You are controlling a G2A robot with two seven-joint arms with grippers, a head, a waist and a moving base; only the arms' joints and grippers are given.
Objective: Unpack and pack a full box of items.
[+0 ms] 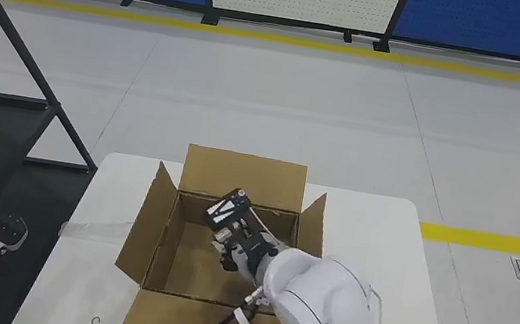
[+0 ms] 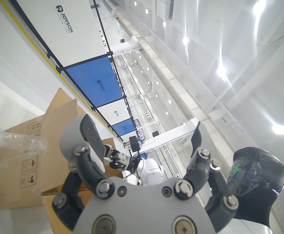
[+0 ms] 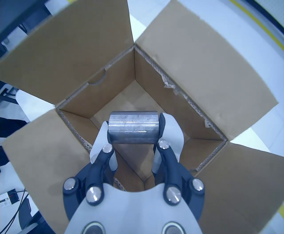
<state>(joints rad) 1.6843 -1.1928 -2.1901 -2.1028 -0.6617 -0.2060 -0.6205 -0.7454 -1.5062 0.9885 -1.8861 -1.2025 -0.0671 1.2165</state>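
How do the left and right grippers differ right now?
The left gripper is open and empty; the right gripper is shut on a metal cylinder, pinching its flat ends. The left gripper points up toward the ceiling, beside the cardboard box; the right gripper points down into the open box. Both share the same two-finger build.

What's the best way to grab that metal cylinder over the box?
Grip the metal cylinder by its flat ends, from above: it lies level, and the right end effector sits square on those faces; the curved side might slip.
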